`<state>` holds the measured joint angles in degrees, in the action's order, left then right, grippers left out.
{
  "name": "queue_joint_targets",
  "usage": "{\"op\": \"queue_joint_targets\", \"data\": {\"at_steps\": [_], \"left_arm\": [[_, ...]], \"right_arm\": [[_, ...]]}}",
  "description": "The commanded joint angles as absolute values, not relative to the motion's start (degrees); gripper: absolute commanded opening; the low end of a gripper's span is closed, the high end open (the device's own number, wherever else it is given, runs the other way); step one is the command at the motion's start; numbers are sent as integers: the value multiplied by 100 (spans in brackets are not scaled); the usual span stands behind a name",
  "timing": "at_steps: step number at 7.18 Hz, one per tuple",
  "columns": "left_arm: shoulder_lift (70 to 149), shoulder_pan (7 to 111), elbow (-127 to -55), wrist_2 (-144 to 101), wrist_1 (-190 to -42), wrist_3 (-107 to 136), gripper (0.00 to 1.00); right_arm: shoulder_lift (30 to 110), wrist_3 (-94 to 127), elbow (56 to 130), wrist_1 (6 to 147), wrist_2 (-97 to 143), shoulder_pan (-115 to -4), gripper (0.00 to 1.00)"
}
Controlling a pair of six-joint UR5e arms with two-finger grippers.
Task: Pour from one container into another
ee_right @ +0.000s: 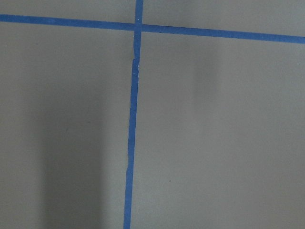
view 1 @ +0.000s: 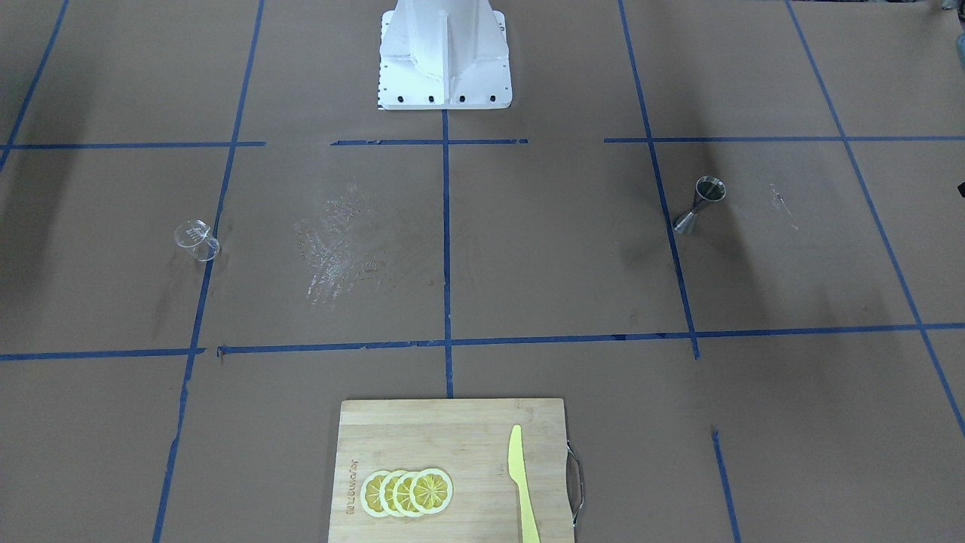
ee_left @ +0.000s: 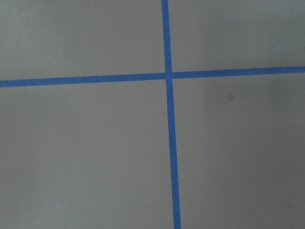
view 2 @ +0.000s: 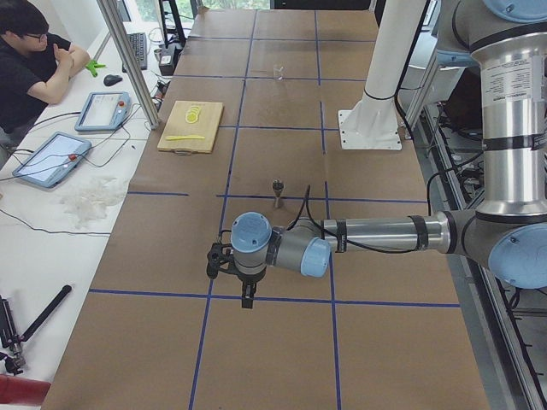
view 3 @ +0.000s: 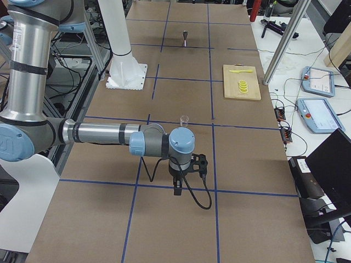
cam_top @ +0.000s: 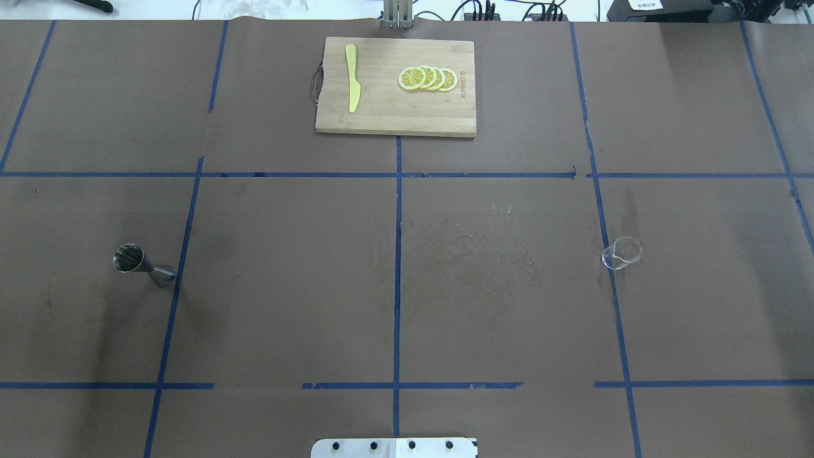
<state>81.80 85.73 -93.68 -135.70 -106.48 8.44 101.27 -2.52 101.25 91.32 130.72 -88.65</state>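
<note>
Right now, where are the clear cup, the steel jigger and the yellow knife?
clear cup [cam_top: 622,253], overhead exterior view, its side wall.
steel jigger [cam_top: 145,266], overhead exterior view, its narrow waist.
yellow knife [cam_top: 351,77], overhead exterior view, its middle.

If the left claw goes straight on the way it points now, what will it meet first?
Probably only the brown paper on the table, near a blue tape crossing: the left claw points straight down, and nothing shows under it.

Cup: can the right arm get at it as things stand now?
Probably yes. The cup stands upright and alone on the robot's right side, with bare table around it. The right tool hangs above the table on the same side, and nothing lies between them.
</note>
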Motion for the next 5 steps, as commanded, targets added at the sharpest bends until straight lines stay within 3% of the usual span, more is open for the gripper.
{"op": "queue_joint_targets", "data": {"at_steps": [1, 5], "left_arm": [[8104, 8552, -9587, -13570, -10635, 835, 100], [8077, 8648, -9650, -13501, -9888, -176, 100]], "right_arm": [[10134, -264, 10125, 9132, 13069, -8868, 100], [10134, -264, 10125, 9123, 13069, -8868, 100]]}}
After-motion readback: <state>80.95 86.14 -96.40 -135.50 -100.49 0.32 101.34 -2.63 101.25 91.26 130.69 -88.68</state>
